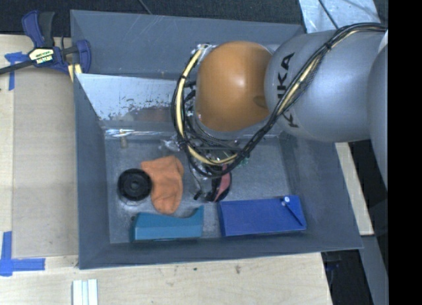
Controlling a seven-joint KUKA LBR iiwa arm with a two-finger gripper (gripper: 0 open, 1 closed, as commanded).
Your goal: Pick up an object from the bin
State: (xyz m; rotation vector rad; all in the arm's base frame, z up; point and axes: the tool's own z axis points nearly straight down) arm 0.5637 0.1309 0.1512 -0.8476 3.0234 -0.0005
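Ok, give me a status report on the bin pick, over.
Gripper down in middle of bin, right beside orange cloth. Teal block and blue box close by along the front wall. Black disc beyond the cloth.

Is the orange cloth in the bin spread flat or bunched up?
Bunched up: the orange cloth lies as a creased, folded lump between the black disc and the gripper.

Robotics laboratory, bin-picking cell. Indicated by a silver industrial arm (330, 86) lettered KUKA, fitted with an orange wrist cover (231, 86) and bundled cables (188, 142); a grey metal bin (92, 185) with sloped walls; and odd loose things lying inside: blue box (260, 218), teal block (168, 226), black disc (134, 184), orange cloth (165, 182).
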